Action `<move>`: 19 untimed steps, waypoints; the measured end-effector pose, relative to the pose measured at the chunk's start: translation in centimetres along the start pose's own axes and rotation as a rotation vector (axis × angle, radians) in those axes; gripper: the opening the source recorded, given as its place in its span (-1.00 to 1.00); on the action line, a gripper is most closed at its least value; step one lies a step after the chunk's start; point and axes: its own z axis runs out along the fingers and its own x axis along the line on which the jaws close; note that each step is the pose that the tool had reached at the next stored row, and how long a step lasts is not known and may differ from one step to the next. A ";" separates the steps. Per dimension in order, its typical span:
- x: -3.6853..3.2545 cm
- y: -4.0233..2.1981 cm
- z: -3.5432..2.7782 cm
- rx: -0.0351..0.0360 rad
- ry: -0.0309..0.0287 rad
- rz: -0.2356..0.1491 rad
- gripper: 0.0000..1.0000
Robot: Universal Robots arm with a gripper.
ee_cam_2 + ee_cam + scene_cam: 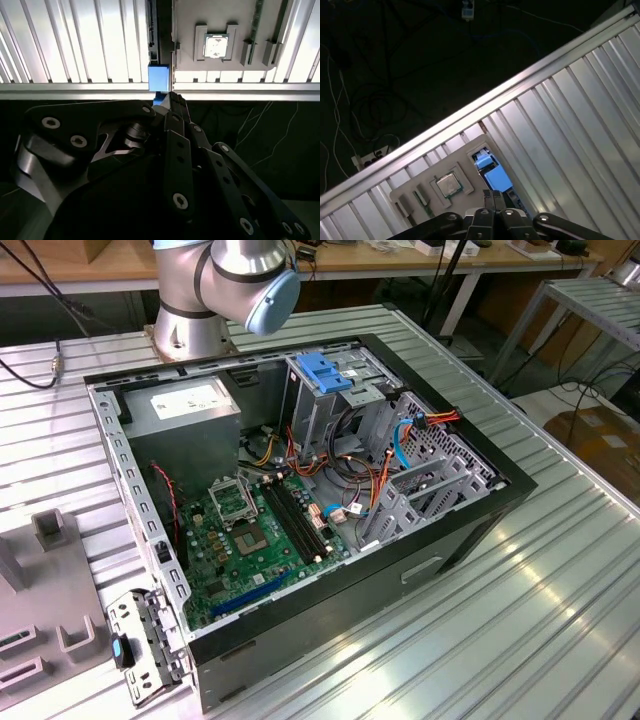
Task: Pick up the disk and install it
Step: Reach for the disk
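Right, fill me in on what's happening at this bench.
A robot arm is working on getting a disk into the open PC case on the table. In the second wrist view the gripper is over at a grey tray, jaws drawn together high above the disk's blue edge by the tray's side. They aren't pinching it. The disk is not yet in the case.
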 end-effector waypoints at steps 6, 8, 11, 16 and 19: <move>-0.12 -0.18 0.25 0.0024 -0.0007 -0.030 -0.77; -0.14 -0.22 0.31 0.0019 0.0003 -0.050 -0.66; -0.15 -0.23 0.43 0.0008 0.0025 -0.119 -0.29; -0.14 -0.24 0.61 -0.0016 0.0065 -0.232 -0.16; -0.13 -0.24 0.63 -0.0026 0.0080 -0.272 -0.16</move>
